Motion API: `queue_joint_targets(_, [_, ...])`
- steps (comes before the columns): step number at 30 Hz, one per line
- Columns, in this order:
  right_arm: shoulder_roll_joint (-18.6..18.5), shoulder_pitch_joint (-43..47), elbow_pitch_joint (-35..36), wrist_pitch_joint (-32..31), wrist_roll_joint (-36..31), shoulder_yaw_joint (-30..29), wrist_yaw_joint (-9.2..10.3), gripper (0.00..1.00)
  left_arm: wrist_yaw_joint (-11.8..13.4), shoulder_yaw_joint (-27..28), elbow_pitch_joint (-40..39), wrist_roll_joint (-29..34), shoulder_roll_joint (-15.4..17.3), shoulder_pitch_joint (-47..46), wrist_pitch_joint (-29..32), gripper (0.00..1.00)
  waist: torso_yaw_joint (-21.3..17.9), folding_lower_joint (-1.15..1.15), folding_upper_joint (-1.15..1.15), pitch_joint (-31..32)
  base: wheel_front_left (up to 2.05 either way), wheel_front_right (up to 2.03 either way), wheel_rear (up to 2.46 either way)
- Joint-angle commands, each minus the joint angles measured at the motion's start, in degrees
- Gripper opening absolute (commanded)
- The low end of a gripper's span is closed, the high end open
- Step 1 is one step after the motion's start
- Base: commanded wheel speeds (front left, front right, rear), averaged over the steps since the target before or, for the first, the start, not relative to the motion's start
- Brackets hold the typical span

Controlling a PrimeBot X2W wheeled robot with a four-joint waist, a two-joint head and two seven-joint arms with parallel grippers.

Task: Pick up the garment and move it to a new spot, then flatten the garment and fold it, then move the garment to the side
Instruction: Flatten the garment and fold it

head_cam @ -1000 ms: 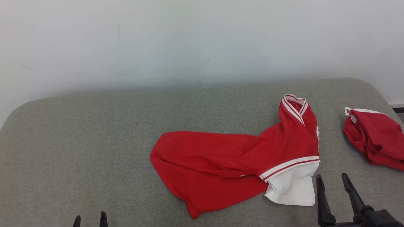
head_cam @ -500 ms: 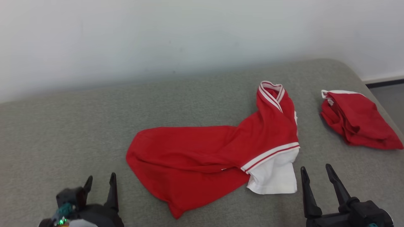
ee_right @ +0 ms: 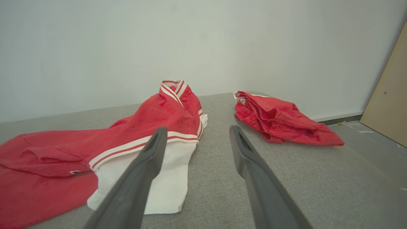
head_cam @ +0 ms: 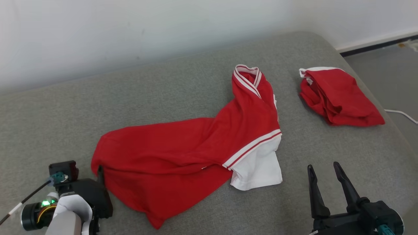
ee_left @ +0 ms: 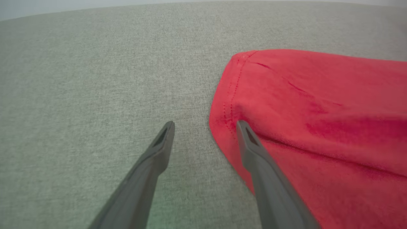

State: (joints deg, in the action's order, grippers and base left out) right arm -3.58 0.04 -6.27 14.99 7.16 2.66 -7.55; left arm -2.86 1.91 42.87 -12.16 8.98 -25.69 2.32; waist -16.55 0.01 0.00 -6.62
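A red sports jersey with one white sleeve, red-and-white striped bands and a striped V-neck collar point(head_cam: 183, 147) lies rumpled and unfolded on a grey woven upholstered surface point(head_cam: 163, 88), which reaches out from under it on every side. The jersey's red body stretches toward the robot's left and ends in a stitched hem. Its collar end rises in a bunched ridge at the far right, and the white sleeve lies flat at the near right. The left gripper point(ee_left: 206, 124) sits at that left hem with its two dark fingers spread wide and nothing between them. In the left wrist view one finger crosses the corner of the hem while the other is over bare grey fabric just outside it. Whether the first finger presses on the cloth cannot be told. The right gripper point(head_cam: 323, 165) hangs to the right of the white sleeve and nearer the robot, clear of the cloth. Its long fingers are also parted and empty, and they point toward the jersey's far side. A second, crumpled red cloth bundle with a white edge point(head_cam: 339, 101) rests to the right of the jersey's collar end, with a strip of grey between the two. A plain white wall point(head_cam: 130, 32) stands beyond the jersey. A grey floor point(head_cam: 385, 71) with a thin white cable point(head_cam: 403, 115) lies farther right, past the bundle.
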Motion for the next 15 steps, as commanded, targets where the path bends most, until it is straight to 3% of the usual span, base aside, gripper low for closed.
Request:
queue_joint_targets(1, [0.2, -0.38, 0.09, 0.24, 0.34, 0.02, 0.12, 1.0, 0.43, 0.01, 0.38, 0.49, 0.42, -0.66, 0.37, 1.0, -1.68, -0.01, 0.0, -1.65, 0.0, 0.0, 0.0])
queue_joint_targets(9, [0.36, -0.65, 0.41, 0.24, 0.5, 0.01, 0.12, 1.0, 0.8, -1.43, 3.16, 1.06, 1.55, -2.6, 3.54, 1.0, -2.23, -0.01, 0.0, -2.31, 0.0, 0.0, 0.0])
queue_joint_targets(11, [0.39, -0.85, 0.43, 0.24, 0.38, -0.06, 0.12, 1.0, 0.39, -2.07, 3.53, 0.73, 1.1, -2.85, 4.12, 0.0, -2.05, -0.01, 0.0, -2.26, 0.0, 0.0, 0.0])
queue_joint_targets(15, [0.42, -0.96, 0.45, 0.24, 0.3, -0.17, 0.12, 1.0, 0.27, -2.46, 2.65, 0.56, 1.09, -3.42, 2.57, 0.0, -1.5, -0.01, 0.0, -2.05, 0.0, 0.0, 0.0])
